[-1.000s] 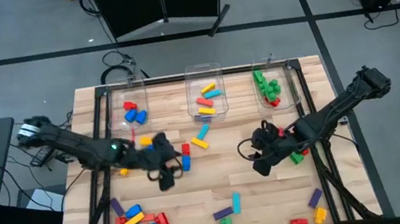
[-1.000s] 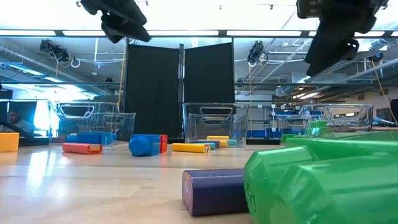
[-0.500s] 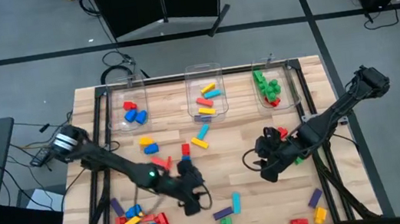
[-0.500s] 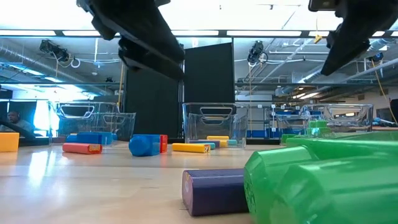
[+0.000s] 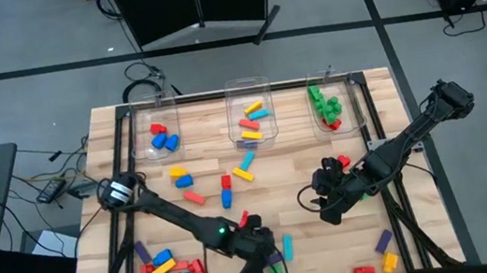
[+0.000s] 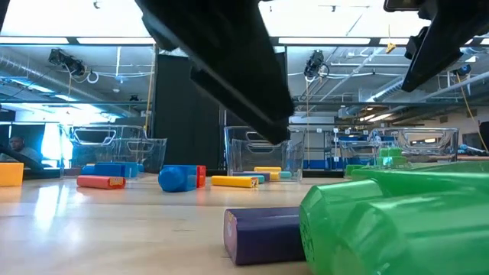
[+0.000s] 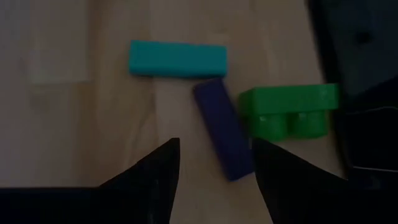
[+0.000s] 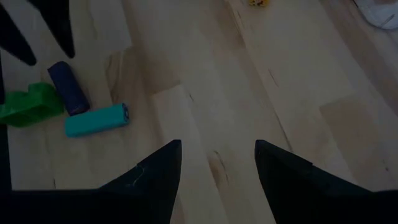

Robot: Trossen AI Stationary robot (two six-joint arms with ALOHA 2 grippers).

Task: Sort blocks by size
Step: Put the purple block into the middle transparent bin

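The left gripper [image 7: 212, 163], jaws parted and empty, is being held over a purple block [image 7: 222, 127]; the right gripper [image 8: 217, 163] is likewise being held open.

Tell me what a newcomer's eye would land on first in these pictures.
The left gripper stands out first, stretched across to the table's near edge with open fingers above a long purple plastic brick, beside a cyan brick and a chunky green brick. Next come three clear plastic bins along the far edge, already holding sorted bricks. The right gripper hovers open at the right.
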